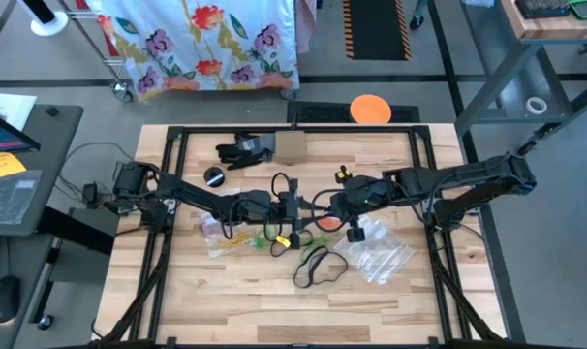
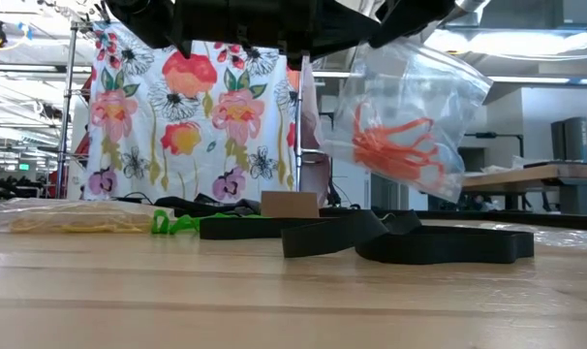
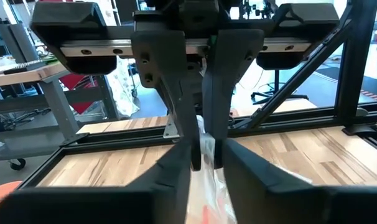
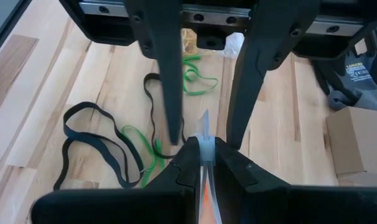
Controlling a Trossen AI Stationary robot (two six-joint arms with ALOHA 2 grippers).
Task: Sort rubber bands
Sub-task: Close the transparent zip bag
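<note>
A clear zip bag [image 2: 415, 107] with orange rubber bands [image 2: 395, 145] inside hangs above the table's middle. My right gripper [image 4: 204, 152] is shut on it. My left gripper [image 1: 295, 207] comes in level from the left and is open. Its fingers [image 4: 174, 118] stand on either side of the bag's top edge, with a gap showing. Yellow rubber bands in another bag [image 2: 76, 221], loose green bands [image 4: 195, 74] and large black bands [image 4: 83, 143] lie flat on the wood. My right gripper pinches the clear bag's top edge [image 4: 205, 134] between its two fingers. They slant down from the table's right side. The bag hangs below them, clear of the table, with the orange bands gathered low inside it.
Empty clear bags [image 1: 381, 250] lie right of centre. A cardboard box [image 1: 291, 147], a dark glove-like thing [image 1: 245, 150] and a black round object [image 1: 214, 176] sit toward the far edge. A black frame [image 1: 168, 194] runs along the table's sides. The nearest strip is bare wood [image 1: 293, 310].
</note>
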